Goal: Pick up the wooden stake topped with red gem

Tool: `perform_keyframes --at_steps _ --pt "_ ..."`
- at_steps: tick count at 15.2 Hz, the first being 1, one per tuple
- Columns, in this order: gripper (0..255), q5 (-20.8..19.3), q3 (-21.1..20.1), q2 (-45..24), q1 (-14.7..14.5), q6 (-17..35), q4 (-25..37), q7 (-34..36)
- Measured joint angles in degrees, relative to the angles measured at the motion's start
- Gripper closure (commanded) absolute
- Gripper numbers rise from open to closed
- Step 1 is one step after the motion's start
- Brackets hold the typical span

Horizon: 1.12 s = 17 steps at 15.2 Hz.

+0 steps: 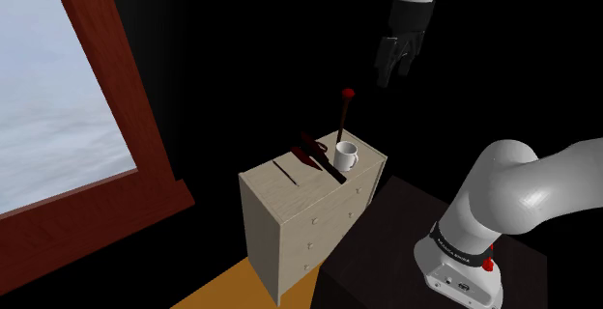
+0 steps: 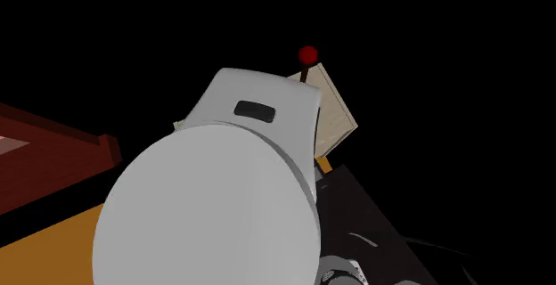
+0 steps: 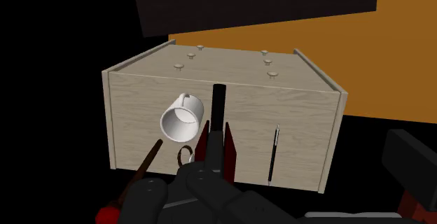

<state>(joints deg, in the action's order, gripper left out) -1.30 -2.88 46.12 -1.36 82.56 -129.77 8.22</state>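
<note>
Looming arm (image 2: 214, 203) half-hides stake (image 2: 305, 75) (gem (image 2: 308, 55) shows).

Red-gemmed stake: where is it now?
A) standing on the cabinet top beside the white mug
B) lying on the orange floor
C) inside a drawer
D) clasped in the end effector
A: the stake stands on the cabinet beside the white mug, while the open end effector hangs above, apart from it.

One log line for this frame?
stage: pre-grasp | black claw: open, above pale wooden dresser | dark stake with red gem: by white mug, unheld
</note>
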Motion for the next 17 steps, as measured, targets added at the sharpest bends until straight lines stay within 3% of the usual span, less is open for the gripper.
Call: perform_keyframes --at_steps 8,17 --pt "0 -4.5 4.7 -7.1 1.7 6.7 -0.5 -5.7" --pt "0 -9.0 10.9 -22.2 3.9 16.8 3.8 -13.1"
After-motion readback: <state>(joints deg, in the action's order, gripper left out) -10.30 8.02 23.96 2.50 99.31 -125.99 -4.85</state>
